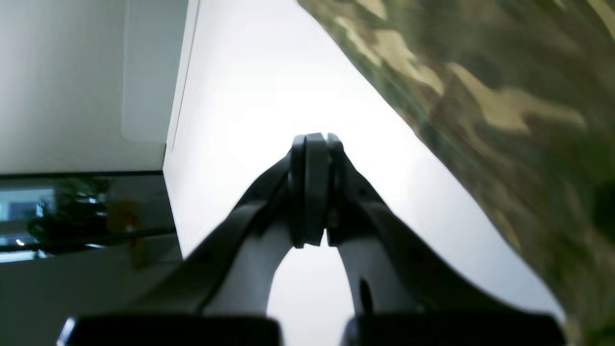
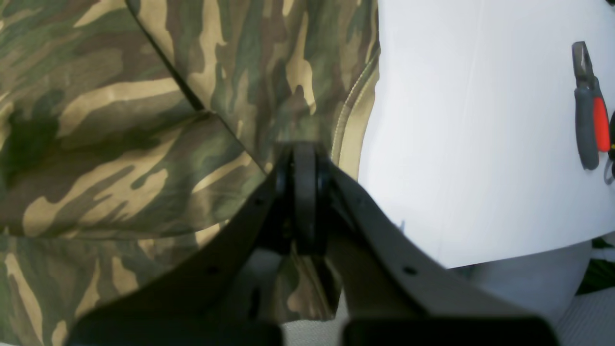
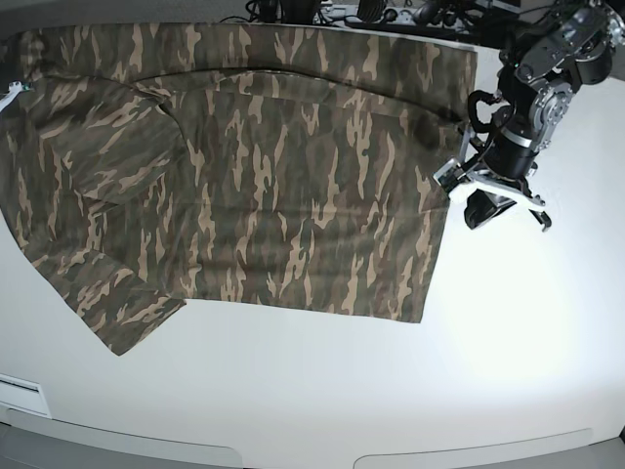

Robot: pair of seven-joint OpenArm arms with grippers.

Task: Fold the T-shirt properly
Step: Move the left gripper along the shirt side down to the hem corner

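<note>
The camouflage T-shirt [image 3: 244,186] lies spread flat on the white table [image 3: 391,391], one short sleeve at the lower left. My left gripper [image 3: 485,200] hangs just off the shirt's right edge, over bare table. In the left wrist view the left gripper [image 1: 314,144] is shut with nothing between its fingers, and the T-shirt [image 1: 504,96] lies to its right. My right gripper [image 2: 305,149] is shut, over the T-shirt [image 2: 120,134] beside a tan ribbed edge [image 2: 355,120]. I see no cloth pinched at its tips. The right arm is outside the base view except for a small part of its gripper at the left edge.
A grey and red hand tool [image 2: 588,110] lies on the table at the far right of the right wrist view, near the table's edge. Cables and equipment [image 3: 391,12] sit along the back edge. The table's front edge [image 3: 293,454] runs along the bottom.
</note>
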